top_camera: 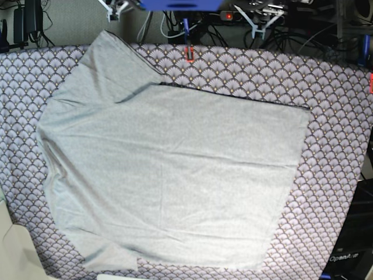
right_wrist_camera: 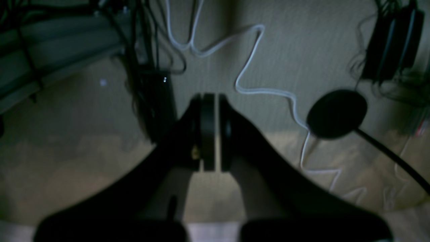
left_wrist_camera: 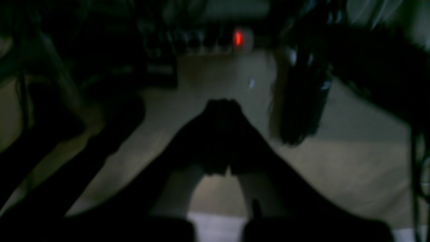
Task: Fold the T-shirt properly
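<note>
The light grey T-shirt [top_camera: 175, 169] lies spread flat on the scallop-patterned cloth [top_camera: 332, 87] in the base view. One sleeve points to the far left and the other to the near left corner. Its straight hem runs down the right side. Neither gripper touches it. In the left wrist view my left gripper [left_wrist_camera: 223, 104] is shut and empty, hanging over the floor. In the right wrist view my right gripper [right_wrist_camera: 211, 101] is also shut with nothing between its pads. The shirt appears in neither wrist view.
Beyond the table's far edge are a blue frame [top_camera: 180, 4], tangled cables and a power strip with a red light [left_wrist_camera: 238, 38]. A white cable [right_wrist_camera: 255, 90] and a black round disc [right_wrist_camera: 336, 114] lie on the floor. An orange clip [top_camera: 189, 53] sits at the far edge.
</note>
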`<state>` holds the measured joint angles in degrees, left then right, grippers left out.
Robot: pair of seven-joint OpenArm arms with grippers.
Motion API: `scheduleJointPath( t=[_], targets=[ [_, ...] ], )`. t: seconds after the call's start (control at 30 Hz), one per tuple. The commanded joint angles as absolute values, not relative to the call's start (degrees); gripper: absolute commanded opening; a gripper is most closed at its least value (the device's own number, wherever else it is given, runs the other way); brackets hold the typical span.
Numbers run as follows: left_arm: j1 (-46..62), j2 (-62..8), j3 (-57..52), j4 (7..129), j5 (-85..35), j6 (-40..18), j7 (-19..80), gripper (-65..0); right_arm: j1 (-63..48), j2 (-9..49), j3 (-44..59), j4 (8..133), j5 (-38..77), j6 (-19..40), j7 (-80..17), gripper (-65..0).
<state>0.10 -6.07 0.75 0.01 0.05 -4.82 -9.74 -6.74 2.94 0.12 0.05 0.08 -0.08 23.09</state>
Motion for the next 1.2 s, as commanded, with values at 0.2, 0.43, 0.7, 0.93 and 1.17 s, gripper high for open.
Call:
scheduleJointPath(
  t=[0.2, 0.43, 0.7, 0.93, 1.17],
  targets=[
    [0.22, -8.13, 0.48, 0.00, -4.00, -15.34, -12.18, -65.0, -8.04, 5.32, 0.22, 0.00, 0.31, 0.13, 29.14, -65.0],
    [0.22, -8.84, 0.48, 0.22, -4.26, -15.60, -14.11, -65.0, -9.19, 6.64, 1.89, 0.00, 0.40, 0.13, 33.54, -65.0],
    [4.44, -8.84, 0.66, 0.00, -4.18, -15.69, -25.63, -65.0, -12.70, 6.90, 2.07, 0.00, 0.31, 0.13, 42.95, -65.0],
    [10.15, -8.92, 0.48, 0.00, -4.44, -15.87, -36.35, -65.0, -18.33, 7.96, 1.80, 0.00, 0.22, 0.13, 57.71, -65.0],
    [18.33, -9.89, 0.40, 0.00, -4.62, -15.87, -51.03, -65.0, -24.22, 9.19, 2.07, 0.00, 0.31, 0.13, 70.37, -65.0]
  ],
)
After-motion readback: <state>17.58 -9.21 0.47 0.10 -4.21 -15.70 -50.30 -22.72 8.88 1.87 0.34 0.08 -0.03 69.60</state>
